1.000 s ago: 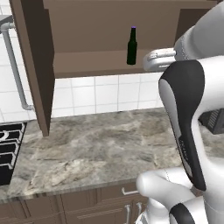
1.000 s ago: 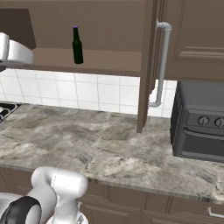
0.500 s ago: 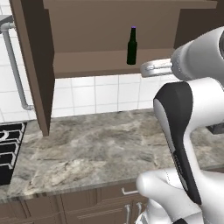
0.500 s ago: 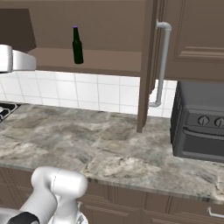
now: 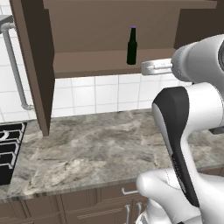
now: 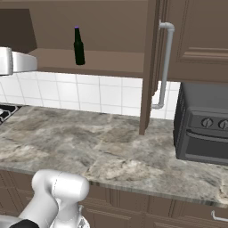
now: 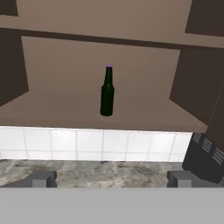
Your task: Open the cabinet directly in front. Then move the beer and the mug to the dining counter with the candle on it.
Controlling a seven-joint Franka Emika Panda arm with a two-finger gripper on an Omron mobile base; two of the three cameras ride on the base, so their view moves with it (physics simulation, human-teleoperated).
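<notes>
On the cabinet (image 5: 109, 61) shelf stands the slim dark purple-capped beer (image 5: 132, 46).

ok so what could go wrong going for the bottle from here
The beer is tall and slim and stands upright on the cabinet shelf, so a finger that nudges it could tip it. The open gripper sits at about shelf level, so dipping too near could hit the shelf's front edge. The open door narrows the approach.

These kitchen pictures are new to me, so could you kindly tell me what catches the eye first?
A slim dark green glass bottle with a purple cap stands upright on the bottom shelf of the dark brown wooden wall cabinet, whose doors hang open. Below lies a grey-brown veined stone counter, with a black appliance at its right end.
</notes>
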